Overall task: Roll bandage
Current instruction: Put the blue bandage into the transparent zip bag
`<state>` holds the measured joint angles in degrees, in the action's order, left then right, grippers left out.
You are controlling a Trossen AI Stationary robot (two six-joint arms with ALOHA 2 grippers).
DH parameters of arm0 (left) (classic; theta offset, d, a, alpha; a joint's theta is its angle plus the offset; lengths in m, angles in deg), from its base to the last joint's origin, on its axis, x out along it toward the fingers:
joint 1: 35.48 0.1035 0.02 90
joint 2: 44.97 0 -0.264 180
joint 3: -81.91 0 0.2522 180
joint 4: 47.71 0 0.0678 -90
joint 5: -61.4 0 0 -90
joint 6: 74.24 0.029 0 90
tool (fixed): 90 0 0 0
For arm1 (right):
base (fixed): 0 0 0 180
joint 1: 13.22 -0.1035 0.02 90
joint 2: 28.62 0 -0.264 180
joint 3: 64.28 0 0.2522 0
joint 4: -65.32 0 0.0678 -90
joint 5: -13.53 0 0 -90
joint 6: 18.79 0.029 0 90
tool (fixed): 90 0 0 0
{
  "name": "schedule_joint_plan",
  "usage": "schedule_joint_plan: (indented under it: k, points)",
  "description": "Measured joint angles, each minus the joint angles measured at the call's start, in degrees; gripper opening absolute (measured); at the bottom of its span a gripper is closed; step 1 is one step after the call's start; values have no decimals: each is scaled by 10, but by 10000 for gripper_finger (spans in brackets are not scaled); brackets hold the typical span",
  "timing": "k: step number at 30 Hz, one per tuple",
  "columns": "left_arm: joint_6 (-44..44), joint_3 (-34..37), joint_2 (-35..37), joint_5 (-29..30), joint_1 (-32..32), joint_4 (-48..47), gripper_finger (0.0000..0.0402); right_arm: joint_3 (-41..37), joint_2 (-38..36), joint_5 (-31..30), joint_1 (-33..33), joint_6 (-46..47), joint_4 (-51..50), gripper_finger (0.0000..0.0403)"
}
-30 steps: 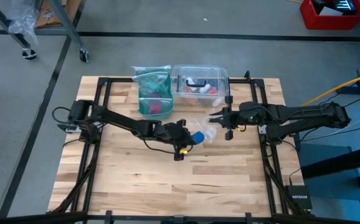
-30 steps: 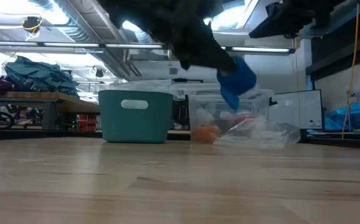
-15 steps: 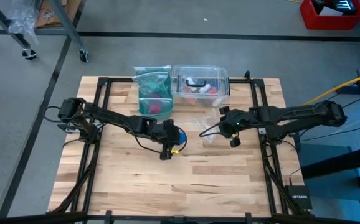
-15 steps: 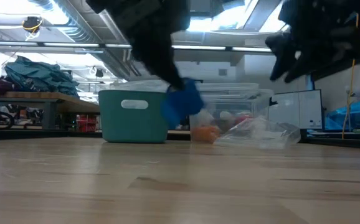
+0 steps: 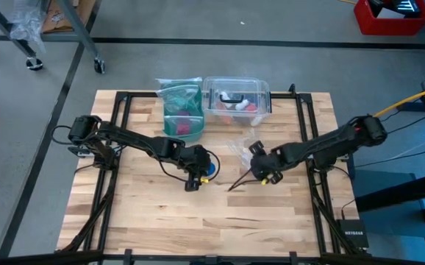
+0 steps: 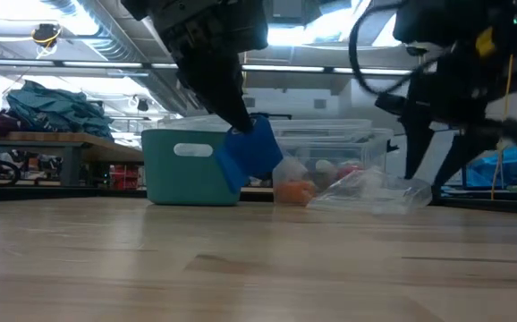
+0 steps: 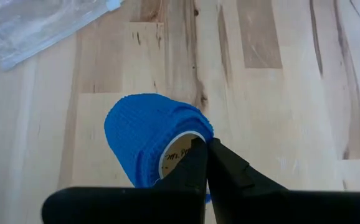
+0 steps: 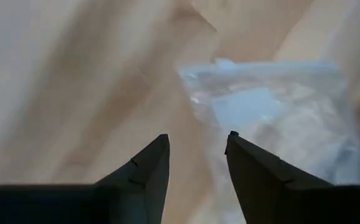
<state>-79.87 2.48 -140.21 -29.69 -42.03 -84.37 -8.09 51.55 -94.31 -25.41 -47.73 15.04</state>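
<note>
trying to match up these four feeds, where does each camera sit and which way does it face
High view: above the table, looking straight down; both arms show, left pincer and right pincer.
Low view: at tabletop height, looking level toward the teal bin; arms hang in from above.
Left wrist view: on the left arm, looking past its shut fingers pinching the bandage.
Right wrist view: on the right arm, looking past its open fingers at the clear bag.
Shared: the bandage shows in the high, low and left wrist views.
</note>
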Motion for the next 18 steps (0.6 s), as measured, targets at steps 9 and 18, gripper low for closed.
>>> schedule_joint_plan:
  k: [9, 18]
  points:
    - [0, 0, 0, 0, 0, 9, 0, 0, 84, -131, -26, -29, 40, 161]
    - [0, 0, 0, 0, 0, 15, 0, 0, 132, -156, -25, -26, 59, 161]
